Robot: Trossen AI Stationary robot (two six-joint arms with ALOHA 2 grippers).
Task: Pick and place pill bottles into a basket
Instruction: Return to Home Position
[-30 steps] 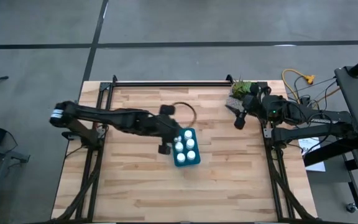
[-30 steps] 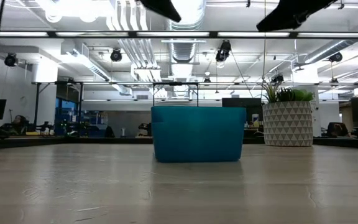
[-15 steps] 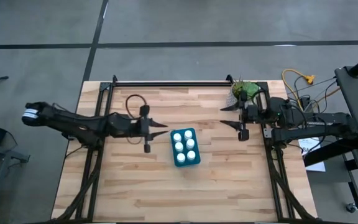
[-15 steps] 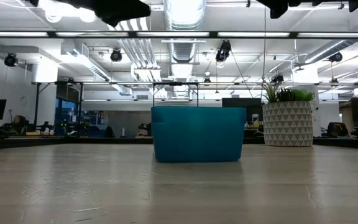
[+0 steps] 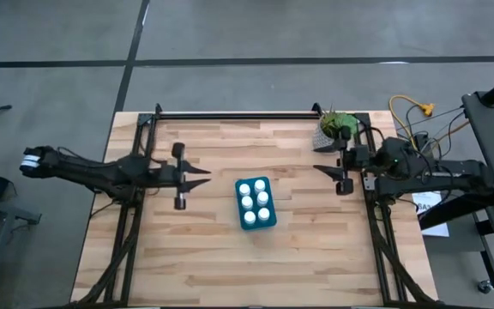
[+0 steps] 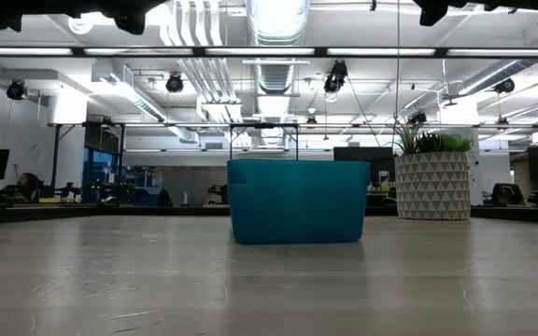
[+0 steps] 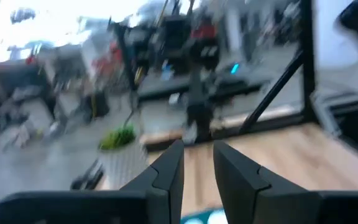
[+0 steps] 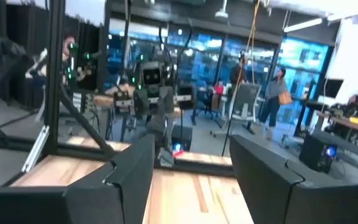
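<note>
The teal-blue basket [image 5: 256, 225] stands on the middle of the wooden table and shows head-on in the low view [image 6: 297, 201]. Several white-capped pill bottles [image 5: 255, 202] stand upright inside it. My left gripper [image 5: 206, 175] hangs above the table to the left of the basket, pointing at it, its fingers a narrow gap apart [image 7: 197, 149] and empty. My right gripper [image 5: 322, 172] hangs near the table's right edge, pointing left, half open [image 8: 191, 149] and empty.
A white patterned pot with a green plant [image 5: 333, 129] stands at the far right corner, just beyond my right gripper; it also shows in the low view [image 6: 432, 182]. Black frame rails run along the table's left, right and far edges. People show in the room behind.
My left gripper has drawn back from over the basket toward the table's left edge, holding nothing. My right gripper has moved a little toward the near edge and turned level. The basket and bottles have stayed in place.
</note>
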